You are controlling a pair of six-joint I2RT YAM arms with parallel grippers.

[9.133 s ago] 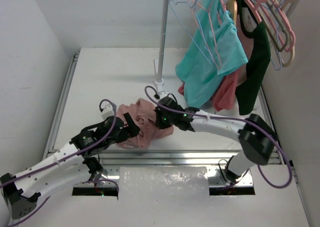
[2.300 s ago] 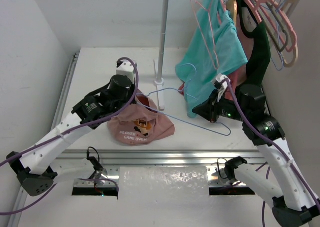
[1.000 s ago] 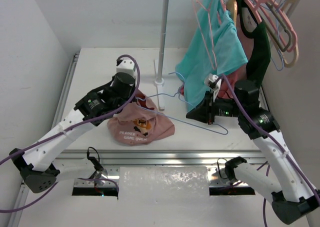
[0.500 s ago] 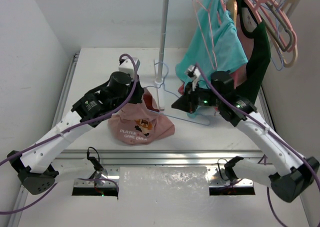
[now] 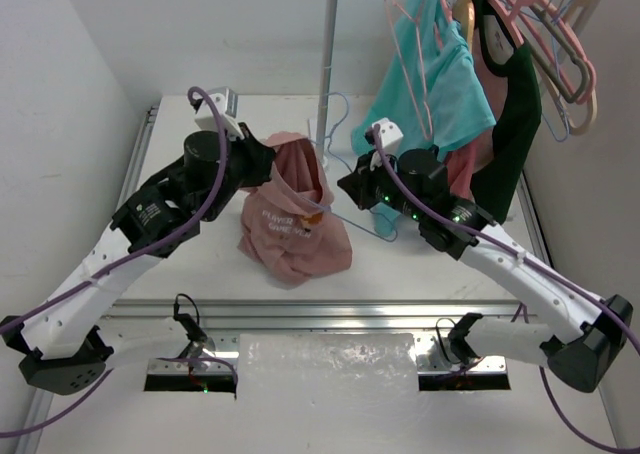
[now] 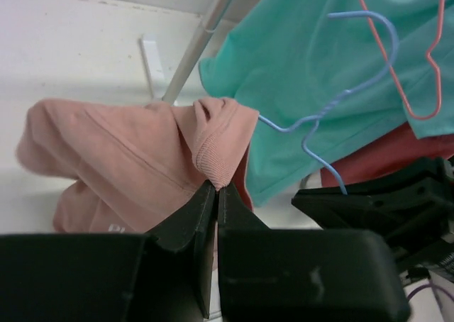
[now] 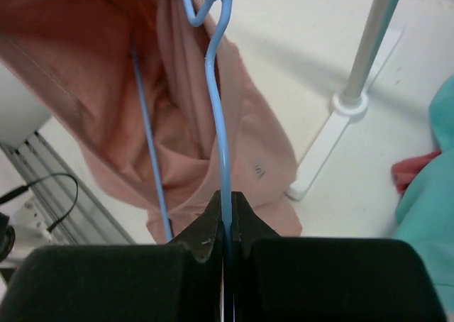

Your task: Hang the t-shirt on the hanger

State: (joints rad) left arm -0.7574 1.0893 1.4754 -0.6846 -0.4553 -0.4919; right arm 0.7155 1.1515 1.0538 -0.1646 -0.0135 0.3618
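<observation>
Lifted, t-shirt (image 5: 295, 224) now hangs; hanger (image 7: 223, 159) seemingly inside it.

On a white table (image 5: 270, 114), a white rack pole (image 5: 327, 64) rises at 12 o'clock from a small foot (image 5: 318, 162). At 1 o'clock a teal shirt (image 5: 425, 124) hangs on a thin pink wire hanger (image 5: 415, 54), touching a red garment (image 5: 462, 172) and a dark green garment (image 5: 510, 144) toward 2 o'clock, with thicker pink hangers (image 5: 560, 64) and a beige one (image 5: 583, 99) beyond. A clear plastic sheet (image 5: 330, 369) lies at 6 o'clock.
</observation>
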